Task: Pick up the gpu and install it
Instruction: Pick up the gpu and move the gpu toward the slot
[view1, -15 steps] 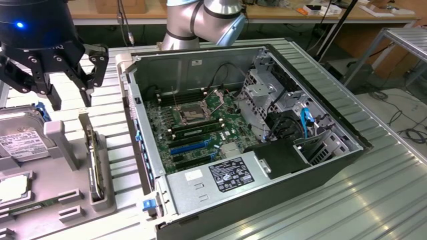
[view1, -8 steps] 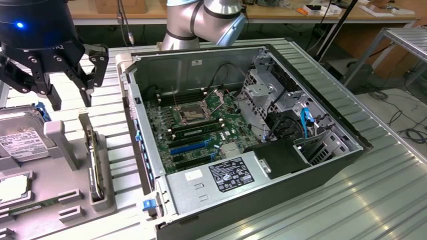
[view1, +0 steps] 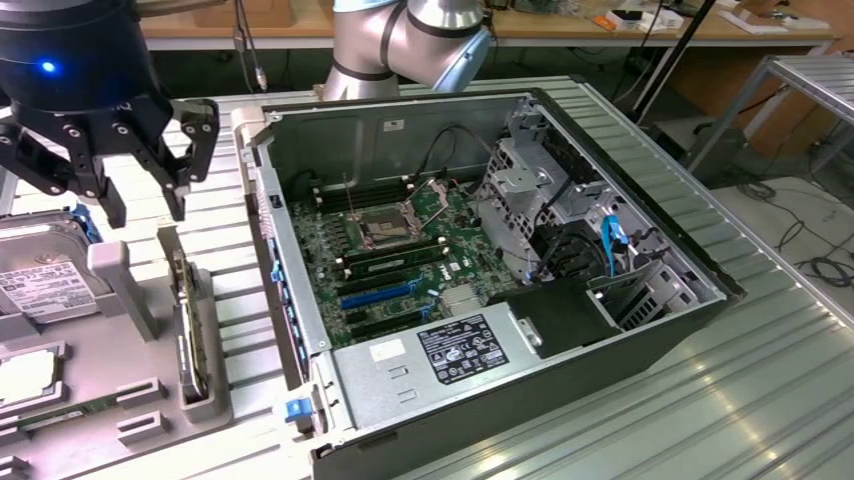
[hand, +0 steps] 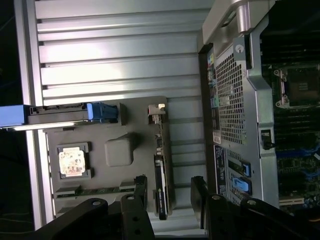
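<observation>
The gpu (view1: 188, 315) is a thin dark card standing on its edge in a slot of the grey holder tray (view1: 147, 400), at the exterior view's left of the open computer case (view1: 534, 330). My gripper (view1: 140, 205) hangs open above the card's far end, apart from it. In the wrist view the gpu (hand: 160, 185) runs between the two black fingertips (hand: 140, 192), with my gripper (hand: 169, 195) open and a gap on each side of the card. Blue slots (view1: 380, 295) show on the motherboard inside the case.
The grey tray (hand: 115, 150) also holds a hard drive (view1: 40, 285) with blue rails, a processor chip (hand: 71, 161) and a memory stick (view1: 60, 412). The case wall (hand: 232, 100) stands close beside the tray. Ribbed metal table (view1: 694, 400) surrounds everything.
</observation>
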